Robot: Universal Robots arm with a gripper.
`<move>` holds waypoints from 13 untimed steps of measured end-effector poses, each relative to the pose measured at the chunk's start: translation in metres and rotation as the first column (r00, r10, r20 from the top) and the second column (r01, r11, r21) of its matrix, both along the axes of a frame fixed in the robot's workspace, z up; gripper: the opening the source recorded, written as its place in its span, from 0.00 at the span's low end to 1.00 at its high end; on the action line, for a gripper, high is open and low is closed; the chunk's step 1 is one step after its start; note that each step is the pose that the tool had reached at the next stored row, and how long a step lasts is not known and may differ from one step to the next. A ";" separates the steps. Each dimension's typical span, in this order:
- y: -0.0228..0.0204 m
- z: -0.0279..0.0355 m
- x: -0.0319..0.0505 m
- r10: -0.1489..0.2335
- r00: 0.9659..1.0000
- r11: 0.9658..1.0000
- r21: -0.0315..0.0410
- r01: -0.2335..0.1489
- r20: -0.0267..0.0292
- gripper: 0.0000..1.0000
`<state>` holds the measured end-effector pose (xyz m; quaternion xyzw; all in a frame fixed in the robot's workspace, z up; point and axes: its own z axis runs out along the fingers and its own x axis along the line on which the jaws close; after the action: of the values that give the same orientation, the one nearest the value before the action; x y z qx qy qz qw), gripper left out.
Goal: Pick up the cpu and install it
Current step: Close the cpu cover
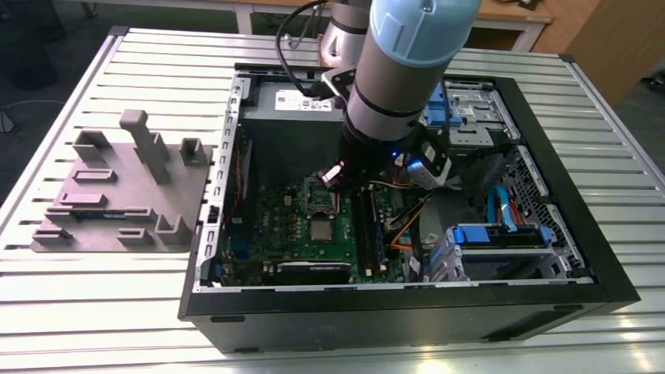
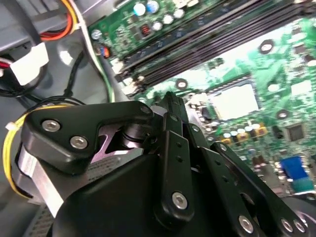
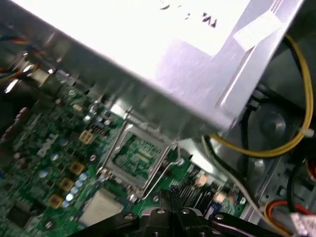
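Gripper point(image 1: 335, 181) is hanging tip-down inside the open PC case point(image 1: 582, 257). Its fingers are pinched narrow and are carrying nothing. In the second wrist view the gripper point(image 2: 170, 101) is tapering to one closed tip over the board, and in the first wrist view the gripper point(image 3: 172, 191) is showing the same.

The tip is hovering above the motherboard point(image 1: 272, 226), just beside the CPU socket point(image 1: 320, 199), between it and the RAM slots point(image 1: 366, 222). The socket point(image 3: 138, 155) is sitting open, with its metal bracket raised and the green board showing through it.

The cpu point(image 1: 323, 230) is lying flat in the socket with its shiny metal top facing up, apart from the gripper. In the exterior view it is sitting in the socket, just below the raised bracket. It is square, so no long axis is standing out, and its edges are running parallel to the socket's edges. It is also showing as a silver square in the second wrist view point(image 2: 236, 101) and in the first wrist view point(image 3: 101, 208).

The power supply box point(image 3: 123, 44) is looming beyond the socket, and a yellow cable point(image 3: 276, 148) is looping beside it. The case is resting on a slatted metal table point(image 1: 104, 319). A grey parts fixture point(image 1: 114, 195) is sitting on the table at the exterior view's left.
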<state>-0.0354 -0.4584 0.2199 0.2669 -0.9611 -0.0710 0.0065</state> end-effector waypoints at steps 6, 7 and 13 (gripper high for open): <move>0.0145 -0.0058 0.0030 0.003 1.000 1.000 0.008 -0.003 0.000 0.10; 0.0145 -0.0062 0.0030 0.014 1.000 1.000 0.010 -0.014 0.000 0.10; 0.0154 -0.0076 0.0041 0.085 0.996 0.996 0.016 -0.085 0.001 0.10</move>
<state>-0.0313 -0.4430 0.2124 0.3076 -0.9483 -0.0786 0.0074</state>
